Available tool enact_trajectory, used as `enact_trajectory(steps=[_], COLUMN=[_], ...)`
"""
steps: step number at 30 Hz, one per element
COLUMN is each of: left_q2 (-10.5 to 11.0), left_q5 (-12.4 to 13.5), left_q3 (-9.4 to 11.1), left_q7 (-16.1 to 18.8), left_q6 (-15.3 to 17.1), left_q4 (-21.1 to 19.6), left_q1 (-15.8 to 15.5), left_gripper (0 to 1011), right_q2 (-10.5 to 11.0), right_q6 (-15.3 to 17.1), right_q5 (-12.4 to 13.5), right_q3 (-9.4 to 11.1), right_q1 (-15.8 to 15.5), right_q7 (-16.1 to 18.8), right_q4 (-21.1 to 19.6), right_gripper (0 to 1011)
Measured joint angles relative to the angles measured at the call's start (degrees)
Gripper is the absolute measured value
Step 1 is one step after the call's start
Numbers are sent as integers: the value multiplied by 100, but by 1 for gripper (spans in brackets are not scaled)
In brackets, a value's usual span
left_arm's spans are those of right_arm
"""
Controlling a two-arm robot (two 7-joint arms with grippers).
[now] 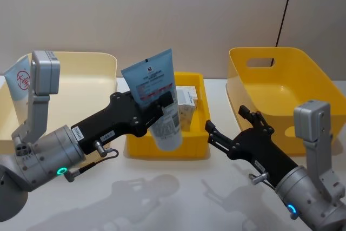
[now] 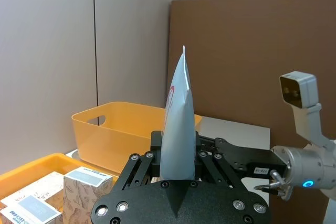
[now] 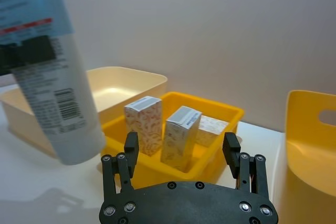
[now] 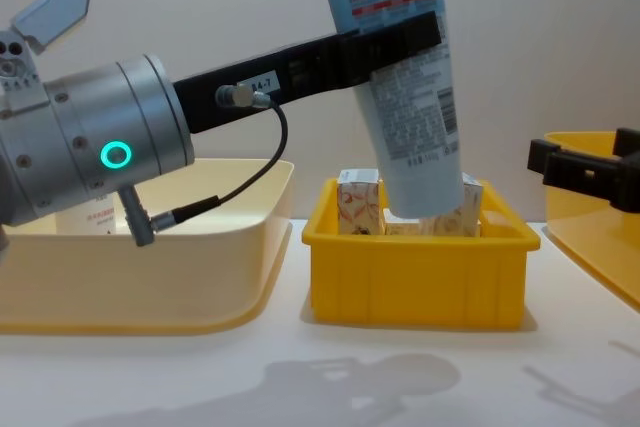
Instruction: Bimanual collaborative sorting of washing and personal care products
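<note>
Pale-blue squeeze tube (image 1: 153, 77) is in the air, cap down and crimp up, slightly tilted, low end over the small yellow bin (image 1: 162, 152) in the middle of the counter (image 1: 173, 193). Left gripper (image 1: 162, 106) reaches in from the left, jaws clamped across the tube's mid-body just below the red band. 3 white patterned cartons (image 3: 144, 124) are in that bin, 2 upright and 1 lying flat, just behind the tube's cap end. Right gripper (image 1: 226, 123) hovers just right of the small bin, jaws wide, holding nothing. The cream bin (image 1: 81, 79) on the left has a white red-printed bottle (image 4: 95, 217) in it; the big yellow bin (image 1: 281, 79) is on the right. Progress looks early to middle: 1 item binned, tube mid-carry, and 3 cartons left to sort.
</note>
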Motion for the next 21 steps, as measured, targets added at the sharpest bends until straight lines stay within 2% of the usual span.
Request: enact_trajectory(steps=[14, 21], left_q2=[-4, -4], left_q5=[11, 13], left_q3=[17, 20], left_q7=[6, 7], left_q6=[-14, -18], left_q4=[11, 13], left_q1=[-1, -1], left_gripper=[292, 292], right_q2=[544, 735], right_q6=[204, 351], right_q5=[528, 704], right_q3=[59, -50], right_q1=[-49, 107], right_q7=[954, 1361], right_q4=[-345, -375], right_gripper=[1001, 1001])
